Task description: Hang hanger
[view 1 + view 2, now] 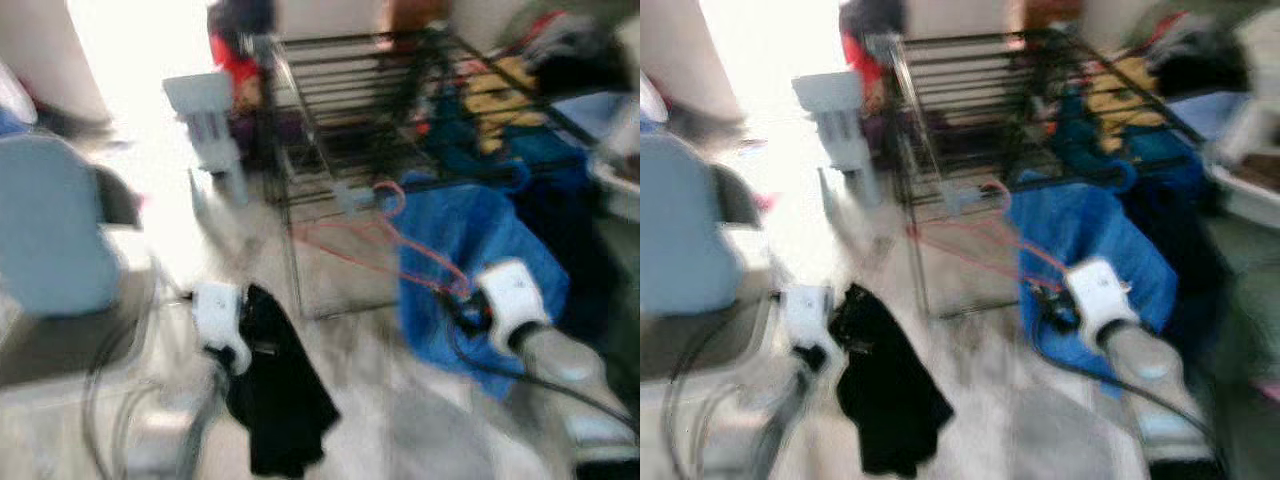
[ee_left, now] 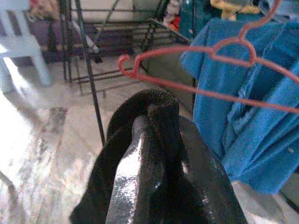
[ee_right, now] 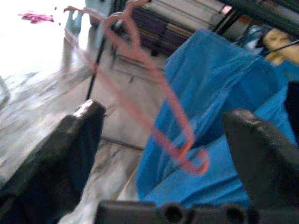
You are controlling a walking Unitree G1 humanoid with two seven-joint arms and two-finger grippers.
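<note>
The head views were blurred. The thin salmon-pink wire hanger (image 1: 375, 240) hung by its hook from the near top rail of the black metal drying rack (image 1: 350, 110), its far corner down beside the right claw (image 1: 462, 308). In the right wrist view that hanger (image 3: 154, 112) crossed the gap between the two black fingers (image 3: 70, 154), which stood wide apart; it looked free of both pads there, though in the head view the hanger's end sat just at the claw, so I could not tell whether any part of it touched.

Behind the hanger a bright blue cloth garment (image 1: 470, 270) was draped over the rack's near edge and hung down toward the pale floor (image 1: 350, 400). More clothes, yellow and dark blue, lay heaped on the rack's top further back.

The left claw (image 1: 238, 358) was low on the robot's left and pinched tight on a limp black cloth (image 1: 280, 400) that drooped below it. In the left wrist view that black cloth (image 2: 159, 158) was bunched over the shut fingers (image 2: 133, 163), with the pink hanger (image 2: 196, 70) beyond it, apart from it, against the blue garment (image 2: 252, 121).

A pale blue plastic stool (image 1: 210, 130) stood on the floor left of the rack, and a grey-blue padded chair (image 1: 50, 230) stood nearer on the robot's left.
</note>
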